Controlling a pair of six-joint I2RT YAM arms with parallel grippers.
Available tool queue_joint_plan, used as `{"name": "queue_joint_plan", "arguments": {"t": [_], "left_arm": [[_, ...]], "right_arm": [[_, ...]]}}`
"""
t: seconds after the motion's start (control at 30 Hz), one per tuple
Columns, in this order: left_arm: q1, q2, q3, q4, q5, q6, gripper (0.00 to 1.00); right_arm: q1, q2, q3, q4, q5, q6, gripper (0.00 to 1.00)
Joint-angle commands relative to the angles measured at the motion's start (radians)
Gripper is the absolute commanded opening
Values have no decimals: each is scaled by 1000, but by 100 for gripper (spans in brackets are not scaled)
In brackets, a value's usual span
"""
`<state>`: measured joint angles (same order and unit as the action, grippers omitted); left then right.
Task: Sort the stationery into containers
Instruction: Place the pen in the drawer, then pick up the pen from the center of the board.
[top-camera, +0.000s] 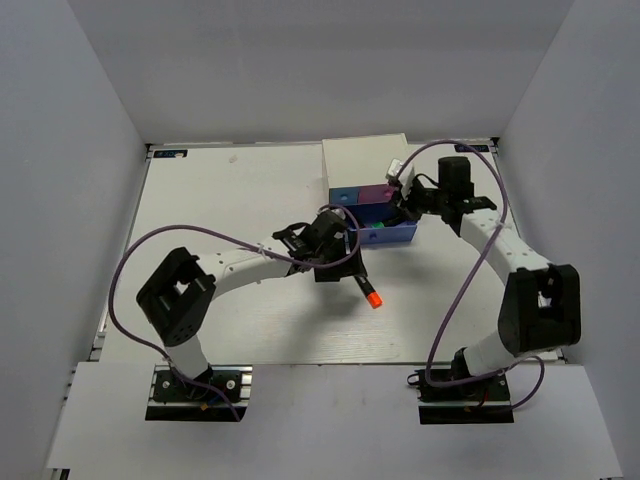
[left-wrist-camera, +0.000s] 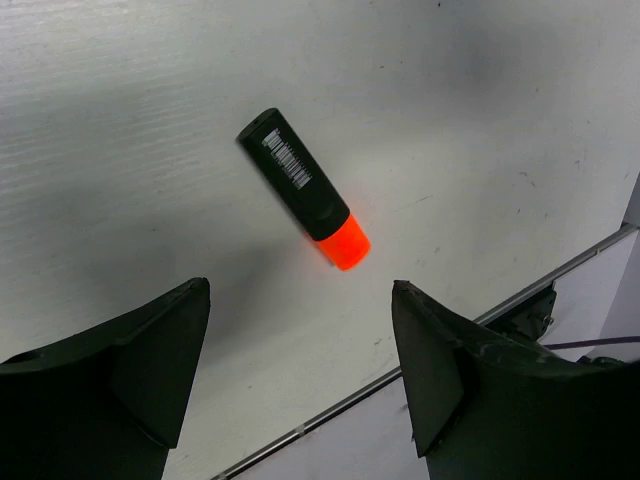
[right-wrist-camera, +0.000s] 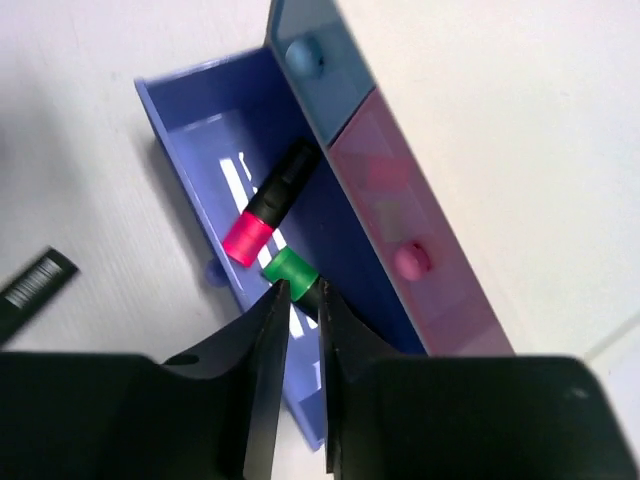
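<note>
Sorting centred on the open blue-violet plastic drawer (right-wrist-camera: 180, 150).
Left pincer (left-wrist-camera: 300, 295) hung wide over the black orange-capped highlighter (left-wrist-camera: 300, 185) on the table (left-wrist-camera: 150, 100), near the drawer's front; it should straddle the barrel squarely. Right pincer (right-wrist-camera: 300, 295), narrow above the drawer, held nothing.

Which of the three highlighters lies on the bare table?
The orange-capped highlighter, below the left gripper; the pink-capped highlighter and green-capped highlighter are at the open blue-violet drawer.
</note>
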<state>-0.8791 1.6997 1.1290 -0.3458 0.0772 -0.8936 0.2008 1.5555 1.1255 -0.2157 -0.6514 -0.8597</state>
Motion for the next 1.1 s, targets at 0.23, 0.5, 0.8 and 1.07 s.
{"name": "queue_joint_plan", "arguments": {"t": [0.23, 0.5, 0.8, 1.07], "left_arm": [[-35, 124, 204, -202, -57, -96, 82], [-95, 248, 330, -300, -190, -183, 79], [-133, 423, 555, -519, -280, -257, 71], [-143, 457, 549, -555, -243, -280, 65]], "right_arm": [[-38, -273, -240, 329, 90, 591, 30], [-55, -370, -339, 372, 116, 695, 33], [-75, -491, -455, 409, 162, 769, 33], [-89, -600, -539, 429, 234, 809, 35]]}}
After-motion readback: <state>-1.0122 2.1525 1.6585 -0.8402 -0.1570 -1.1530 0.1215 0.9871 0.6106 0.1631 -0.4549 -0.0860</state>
